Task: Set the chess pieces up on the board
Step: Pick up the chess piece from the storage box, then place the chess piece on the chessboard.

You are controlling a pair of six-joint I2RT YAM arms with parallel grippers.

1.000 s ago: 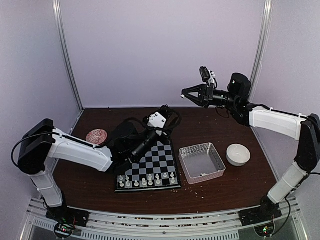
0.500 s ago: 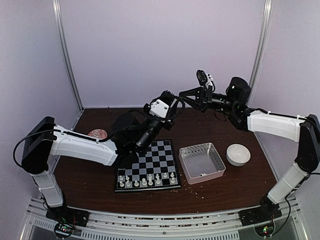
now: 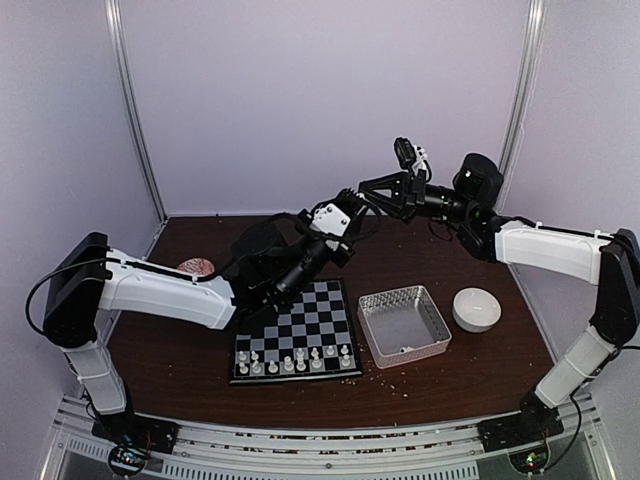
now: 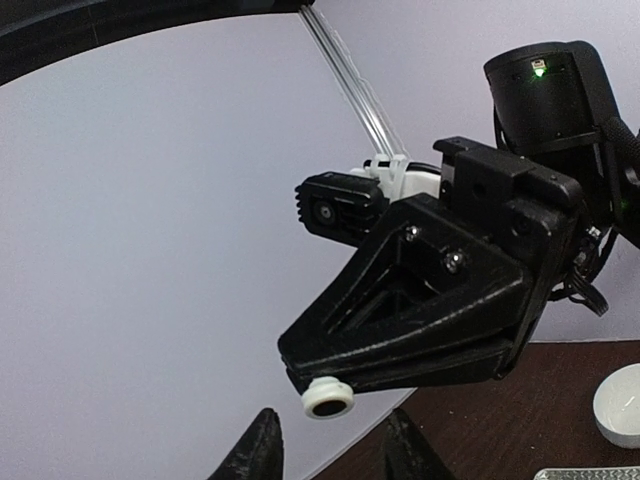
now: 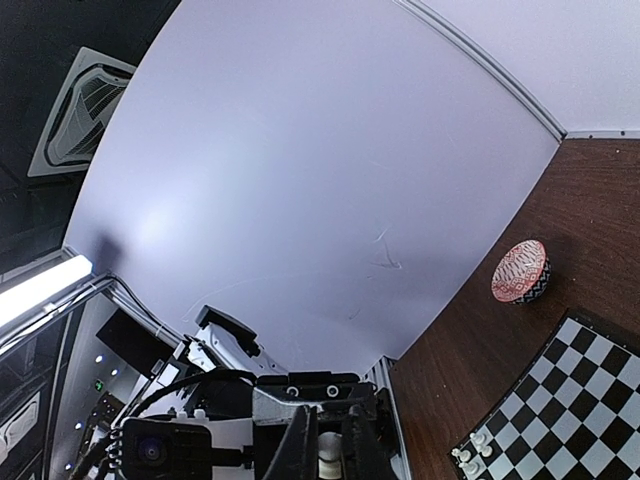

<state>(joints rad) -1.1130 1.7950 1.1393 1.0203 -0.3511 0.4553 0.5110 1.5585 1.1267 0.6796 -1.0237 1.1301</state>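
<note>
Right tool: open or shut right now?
Shut on a small white plastic chess piece: left wrist view shows the black right tool pinching it at its tips.

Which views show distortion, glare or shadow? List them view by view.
Top external: even, soft light; the black-and-pale checked chessboard reads clearly. Left wrist: the black right claw looms large, its small white plastic chess piece sharp against blank wall. Right wrist: strong fisheye bends the wall's edge; a bright light strip glares at left; its own claw sits in shadow.
</note>
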